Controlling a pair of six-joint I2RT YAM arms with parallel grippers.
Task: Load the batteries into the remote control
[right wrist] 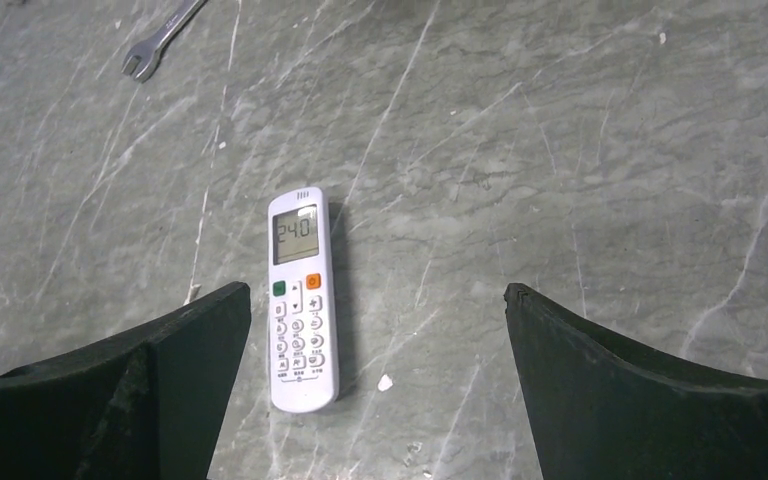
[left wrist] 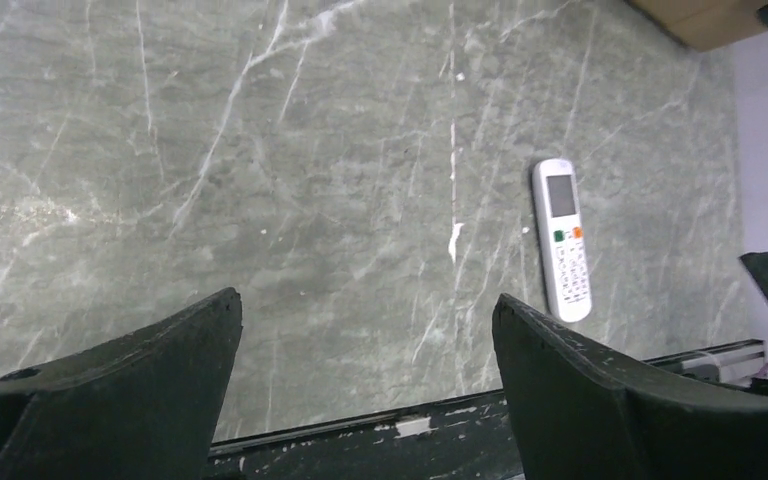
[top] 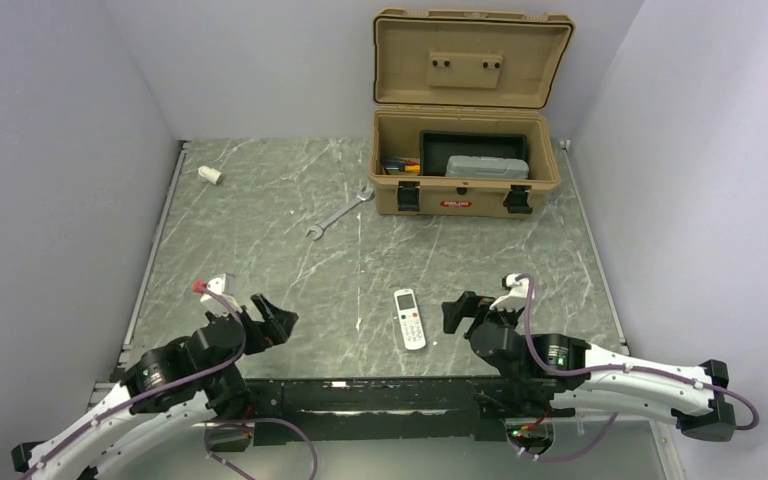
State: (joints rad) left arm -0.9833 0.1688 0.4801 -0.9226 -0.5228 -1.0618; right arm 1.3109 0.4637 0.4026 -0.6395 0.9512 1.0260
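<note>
My left gripper (top: 276, 318) stood fully open, jaws spread wide with nothing between them, low over the near part of the table (top: 260, 230). My right gripper (top: 460, 311) was likewise fully open and held nothing. The remote control (top: 409, 319) lay flat on the table between the two grippers, nearer the right one and touching neither. Its button face was up and its display end pointed away from my bases. In the right wrist view the remote control (right wrist: 298, 312) lay just beside one finger, off the centre line of the open jaws, and its display showed lit digits above a green and an orange button. In the left wrist view the remote control (left wrist: 562, 238) lay beyond one finger, well to the side of the gap. A wrench (top: 340, 213) lay farther out on the table, near an open toolbox (top: 460, 195) at the far edge. The toolbox lid stood upright, and a grey case (top: 487, 167) sat inside. A white cylinder (top: 210, 174) rested near the far left corner, well apart from both grippers.
</note>
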